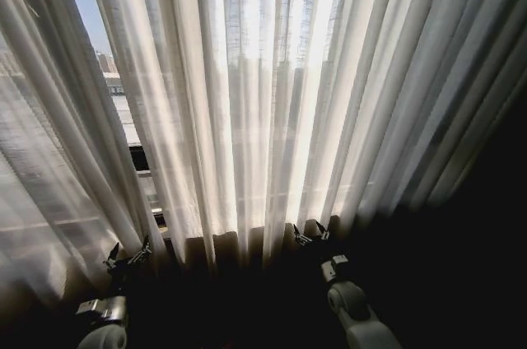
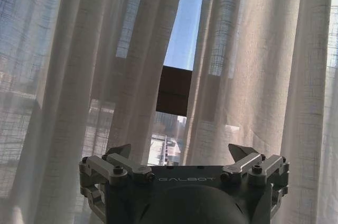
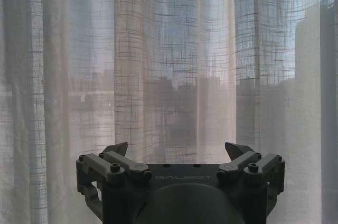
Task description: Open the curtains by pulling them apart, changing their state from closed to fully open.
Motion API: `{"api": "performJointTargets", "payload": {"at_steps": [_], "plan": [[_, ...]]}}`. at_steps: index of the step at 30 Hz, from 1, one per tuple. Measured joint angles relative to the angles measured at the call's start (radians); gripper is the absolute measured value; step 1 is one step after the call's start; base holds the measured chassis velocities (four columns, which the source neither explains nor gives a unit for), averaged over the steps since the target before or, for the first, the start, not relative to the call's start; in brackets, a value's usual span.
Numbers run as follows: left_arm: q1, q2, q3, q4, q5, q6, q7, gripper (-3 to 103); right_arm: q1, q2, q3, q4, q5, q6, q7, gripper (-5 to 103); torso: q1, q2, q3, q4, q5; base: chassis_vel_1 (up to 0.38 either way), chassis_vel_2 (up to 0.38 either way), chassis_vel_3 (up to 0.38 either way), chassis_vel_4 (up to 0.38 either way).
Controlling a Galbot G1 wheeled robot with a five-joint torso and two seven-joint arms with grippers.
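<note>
L gripper [image 2: 179,155] spread, curtains [image 1: 272,94] – slit gap

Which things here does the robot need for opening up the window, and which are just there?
For the job:
curtains
left gripper, open
right gripper, open

Just there:
window frame in the gap
city buildings outside

A narrow gap [image 1: 123,110] splits the curtains [image 1: 272,102] on the left, bare window showing through it; the left gripper [image 1: 128,258], fingers spread, sits near its lower end with room ahead. On the right, the right gripper [image 1: 311,235], fingers spread too, faces an unbroken wall of pleated fabric with no gap.
</note>
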Motion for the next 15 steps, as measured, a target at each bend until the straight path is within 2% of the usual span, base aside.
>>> {"api": "performJointTargets", "payload": {"at_steps": [2,5,15], "plan": [[0.0,0.0,0.0,0.0,0.0,0.0,0.0,100,0.008,0.003,-0.008,-0.013,0.0,0.039,-0.008,100,0.001,0.0,0.0,-0.0003,-0.0008,-0.224,0.195,0.256,-0.192],[0.0,0.0,0.0,0.0,0.0,0.0,0.0,100,0.012,0.003,-0.016,-0.016,-0.002,0.051,-0.016,100,0.001,0.0,0.0,-0.0001,-0.0001,-0.147,0.131,0.15,-0.118],[0.0,0.0,0.0,0.0,0.0,0.0,0.0,100,0.079,-0.011,-0.135,-0.011,-0.042,0.028,0.004,100,-0.002,0.001,-0.001,-0.0001,-0.0003,0.023,-0.028,-0.028,0.027]]}}
